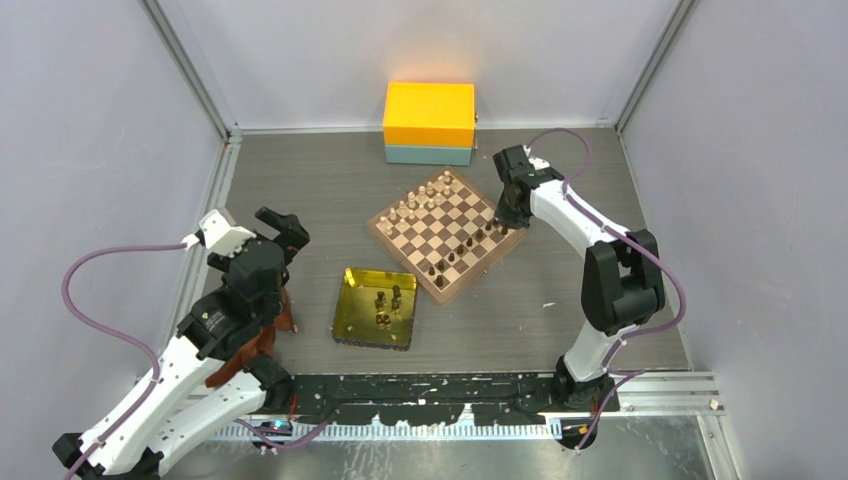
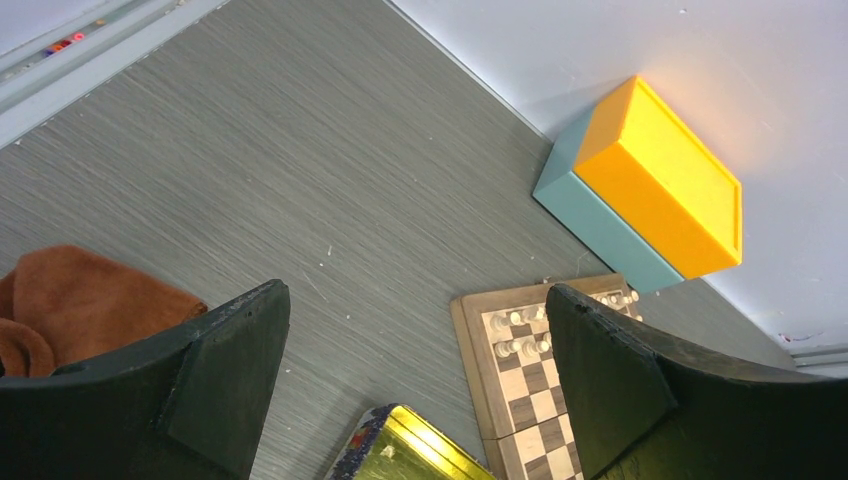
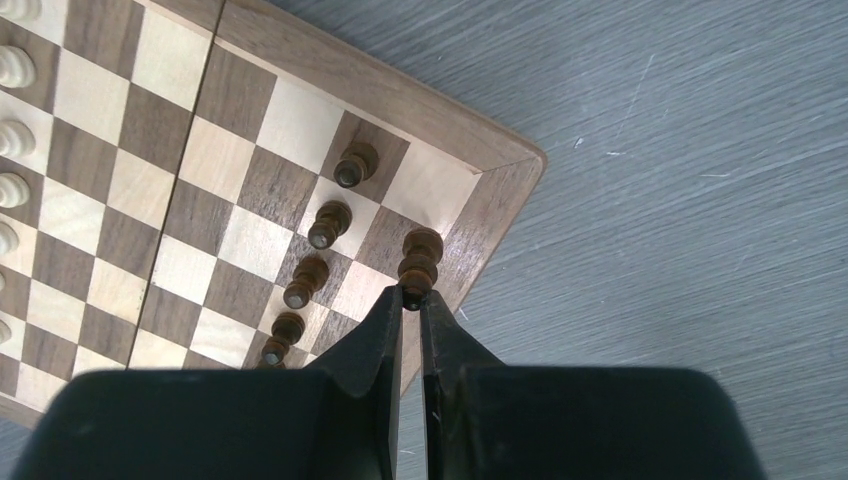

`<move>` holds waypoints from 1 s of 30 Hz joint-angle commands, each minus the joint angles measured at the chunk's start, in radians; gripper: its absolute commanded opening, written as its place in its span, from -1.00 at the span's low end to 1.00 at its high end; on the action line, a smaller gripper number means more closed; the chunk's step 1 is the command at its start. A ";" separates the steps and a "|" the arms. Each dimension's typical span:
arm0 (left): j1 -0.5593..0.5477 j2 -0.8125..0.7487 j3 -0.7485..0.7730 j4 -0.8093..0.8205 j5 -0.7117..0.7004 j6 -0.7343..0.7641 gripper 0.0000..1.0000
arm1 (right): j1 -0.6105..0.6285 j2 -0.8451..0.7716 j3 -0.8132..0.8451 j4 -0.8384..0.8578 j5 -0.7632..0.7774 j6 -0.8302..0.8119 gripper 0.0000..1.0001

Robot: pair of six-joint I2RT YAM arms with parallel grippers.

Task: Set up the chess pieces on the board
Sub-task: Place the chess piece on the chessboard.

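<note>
Four dark-brown pawns (image 3: 328,225) stood in a slanting row on the board (image 3: 370,85), just left of the right gripper (image 3: 412,298). That gripper was clenched on the top of a fifth dark-brown chessman (image 3: 421,255), its two fingers nearly meeting around the knob. The chessman sat directly ahead of the fingertips, on a square beside the board's tan border and close to a corner. Pale chessmen (image 3: 12,68) lined the board's opposite side, well apart from the right gripper and far to its left. In the top view the right gripper (image 1: 508,215) hung over the board's (image 1: 410,260) right edge. The left gripper (image 2: 415,300) was spread wide with nothing between its jaws, hovering over bare table. A brown cloth (image 2: 80,300) lay beside its left finger. A corner of the gold tray (image 2: 420,445) showed below the gap between its fingers. More dark chessmen (image 1: 385,300) lay in that tray (image 1: 341,305). An orange and teal box (image 2: 650,185) stood well ahead of the left gripper, against the back wall.
</note>
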 commanded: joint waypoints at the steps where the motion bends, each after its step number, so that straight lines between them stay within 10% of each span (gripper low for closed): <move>1: -0.005 -0.013 0.000 0.020 -0.020 0.000 0.99 | -0.013 0.011 0.050 0.033 -0.034 0.026 -0.99; 30: -0.005 -0.010 -0.003 0.035 -0.023 0.009 0.99 | -0.054 0.094 0.081 0.035 -0.065 0.012 -0.92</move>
